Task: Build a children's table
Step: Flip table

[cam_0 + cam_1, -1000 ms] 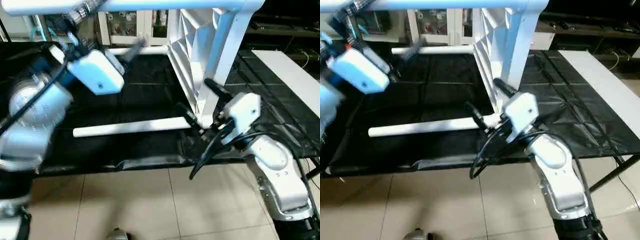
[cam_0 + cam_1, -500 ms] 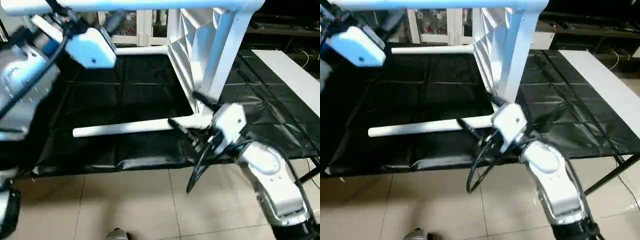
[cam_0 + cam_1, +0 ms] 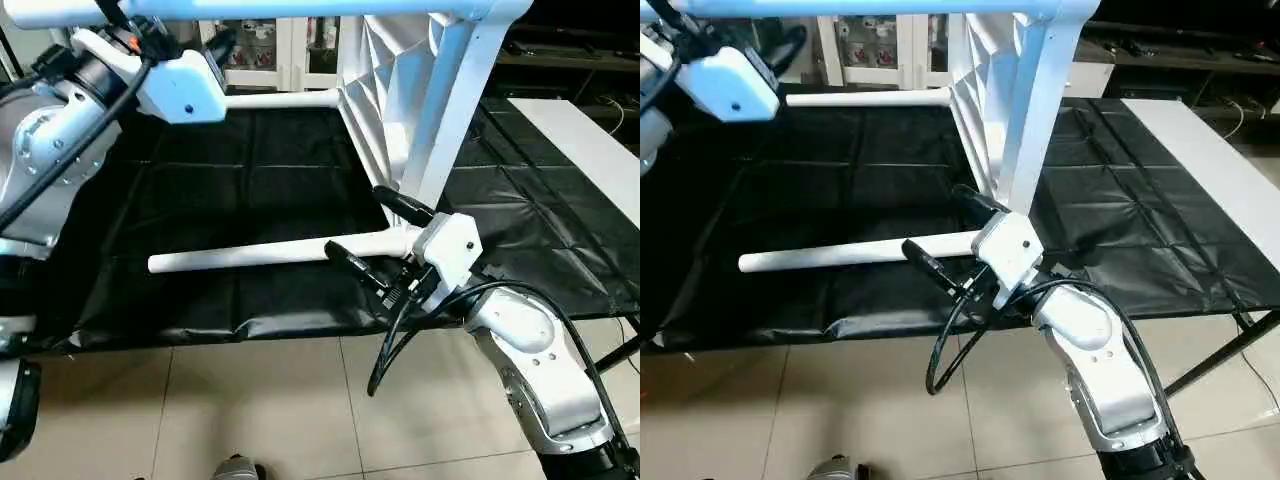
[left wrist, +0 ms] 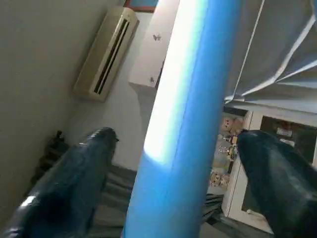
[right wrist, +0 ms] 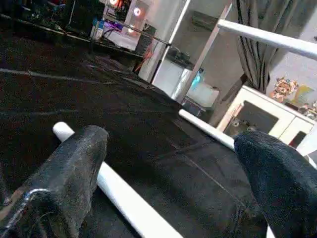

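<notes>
From the eye views, one tabletop (image 3: 385, 90) is seen on edge on the black table (image 3: 250, 180), four legs (image 3: 260, 252) fitted. Right gripper (image 3: 365, 230): fingers apart above the near leg. In the left wrist view, the left gripper (image 4: 173, 163) is spread around one top leg.
</notes>
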Controlling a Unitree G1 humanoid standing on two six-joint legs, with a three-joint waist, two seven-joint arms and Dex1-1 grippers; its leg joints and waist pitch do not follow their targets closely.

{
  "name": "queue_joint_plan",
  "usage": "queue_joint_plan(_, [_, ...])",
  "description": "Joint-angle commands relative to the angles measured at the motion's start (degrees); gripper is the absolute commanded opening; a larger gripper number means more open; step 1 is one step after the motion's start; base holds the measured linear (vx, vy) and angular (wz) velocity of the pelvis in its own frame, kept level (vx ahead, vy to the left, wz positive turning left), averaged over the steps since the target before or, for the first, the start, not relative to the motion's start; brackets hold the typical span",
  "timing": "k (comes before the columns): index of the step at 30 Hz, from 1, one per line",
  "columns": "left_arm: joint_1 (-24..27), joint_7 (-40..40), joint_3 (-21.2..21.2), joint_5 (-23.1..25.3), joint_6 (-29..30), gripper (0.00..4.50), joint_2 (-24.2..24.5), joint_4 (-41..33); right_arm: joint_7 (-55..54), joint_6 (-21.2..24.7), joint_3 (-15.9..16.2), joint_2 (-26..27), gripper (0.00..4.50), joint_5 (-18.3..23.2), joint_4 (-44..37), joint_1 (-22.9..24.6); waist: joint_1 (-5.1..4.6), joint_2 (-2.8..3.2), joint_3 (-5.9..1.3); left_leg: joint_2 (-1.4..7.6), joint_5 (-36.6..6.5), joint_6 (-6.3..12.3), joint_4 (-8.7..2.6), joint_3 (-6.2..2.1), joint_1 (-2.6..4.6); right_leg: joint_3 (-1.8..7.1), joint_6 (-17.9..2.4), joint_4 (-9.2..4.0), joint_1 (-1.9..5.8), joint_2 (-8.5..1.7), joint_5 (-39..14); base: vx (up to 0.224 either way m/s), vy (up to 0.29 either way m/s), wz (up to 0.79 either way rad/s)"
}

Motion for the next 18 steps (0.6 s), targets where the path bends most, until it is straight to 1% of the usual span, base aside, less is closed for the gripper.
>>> queue_joint_plan(1, [-1.2, 0.9, 0.3, 0.7, 0.8, 3.97, 0.0, 0.7, 0.1, 0.0, 0.2, 0.2, 4.50, -0.2, -1.2, -0.3, 0.08, 1.91, -3.84, 2.01, -24.2, -5.97, -4.94, -1.55, 2.38, 2.00, -8.7, -4.29, 0.44, -3.14, -7.6, 0.000, 0.000, 0.00])
queue_joint_plan(2, [-1.2, 1.2, 0.7, 0.4, 1.3, 3.73, -0.3, 0.8, 0.1, -0.1, 0.2, 0.4, 4.50, -0.1, -1.3, -0.3, 0.08, 1.92, -3.84, 2.01, -24.5, -6.00, -4.93, -1.54, 2.41, 2.01, -8.8, -4.32, 0.39, -3.15, -7.8, 0.000, 0.000, 0.00])
queue_joint_plan(4, [-1.1, 1.5, 1.5, -0.3, 2.5, 3.66, -0.6, 0.9, 0.1, -0.4, 0.1, 0.7, 4.50, 0.3, -1.6, -0.3, 0.05, 1.80, -3.81, 2.06, -24.8, -6.08, -4.99, -1.56, 2.44, 1.99, -8.9, -4.35, 0.36, -3.15, -8.1, 0.000, 0.000, 0.00])
queue_joint_plan(6, [-1.1, 1.5, 1.9, -0.7, 3.0, 3.58, -0.7, 1.0, 0.2, -0.7, 0.1, 0.9, 4.50, 0.7, -1.9, -0.1, 0.10, 1.90, -3.74, 2.05, -25.5, -6.20, -5.02, -1.59, 2.49, 2.00, -8.8, -4.45, 0.29, -3.20, -9.2, 0.000, 0.000, 0.00])
queue_joint_plan(8, [-1.0, 1.6, 2.3, -0.9, 3.4, 3.23, -0.7, 0.9, 0.6, -1.0, 0.1, 1.0, 4.50, 1.2, -2.2, 0.0, 0.14, 1.88, -3.71, 2.06, -25.9, -6.17, -5.03, -1.60, 2.54, 2.05, -8.6, -4.55, 0.25, -3.25, -10.0, 0.000, 0.000, 0.00])
queue_joint_plan(10, [-0.9, 1.4, 2.5, -1.6, 3.6, 3.21, -0.8, 0.9, 0.8, -1.3, 0.1, 1.2, 4.50, 1.8, -2.4, 0.2, 0.23, 1.92, -3.73, 2.10, -25.8, -6.13, -5.06, -1.64, 2.53, 2.05, -8.4, -4.57, 0.23, -3.26, -10.0, 0.000, 0.000, 0.00])
queue_joint_plan(11, [-0.9, 1.4, 2.6, -1.7, 3.6, 3.02, -0.9, 0.9, 0.9, -1.4, 0.0, 1.4, 4.50, 2.1, -2.5, 0.2, 0.26, 1.94, -3.74, 2.10, -25.9, -6.13, -5.04, -1.63, 2.57, 2.05, -8.4, -4.57, 0.18, -3.26, -9.9, 0.000, 0.000, 0.00])
queue_joint_plan(12, [-0.8, 1.5, 2.6, -1.8, 3.6, 3.02, -0.9, 0.8, 0.9, -1.5, -0.1, 1.6, 4.50, 2.3, -2.6, 0.3, 0.24, 1.61, -3.71, 2.11, -26.0, -5.98, -5.08, -1.58, 2.54, 2.06, -8.4, -4.63, 0.17, -3.24, -10.0, 0.000, 0.000, 0.00])
queue_joint_plan(13, [-0.6, 1.4, 2.6, -2.0, 3.8, 2.87, -1.0, 0.7, 0.9, -1.6, -0.2, 1.8, 4.50, 2.5, -2.7, 0.4, 0.38, 1.80, -3.73, 2.13, -25.7, -5.96, -5.07, -1.62, 2.50, 2.06, -8.4, -4.54, 0.20, -3.29, -9.9, 0.000, 0.000, 0.00])
queue_joint_plan(16, [-0.2, 0.9, 2.7, -3.0, 4.6, 2.68, -1.4, 0.5, 1.1, -1.5, -0.8, 2.8, 4.50, 4.1, -3.2, 0.2, 0.41, 1.80, -3.77, 2.07, -25.6, -6.05, -5.06, -1.61, 2.49, 2.06, -8.4, -4.52, 0.16, -3.28, -9.9, 0.000, 0.000, 0.00])
queue_joint_plan(17, [-0.2, 0.9, 2.7, -3.0, 4.6, 2.47, -1.4, 0.5, 1.1, -1.5, -0.8, 2.8, 4.50, 4.1, -3.2, 0.2, 0.38, 1.80, -3.76, 2.07, -25.6, -5.99, -5.07, -1.58, 2.49, 2.08, -8.4, -4.55, 0.14, -3.28, -9.8, 0.000, 0.000, 0.00])
queue_joint_plan(18, [0.0, 0.8, 2.9, -3.2, 4.7, 2.47, -1.5, 0.3, 1.2, -1.3, -1.0, 3.2, 4.50, 5.2, -3.6, 0.3, 0.40, 1.81, -3.78, 2.05, -25.2, -5.91, -5.05, -1.58, 2.40, 2.09, -8.4, -4.52, 0.21, -3.28, -9.4, 0.000, 0.000, 0.00])
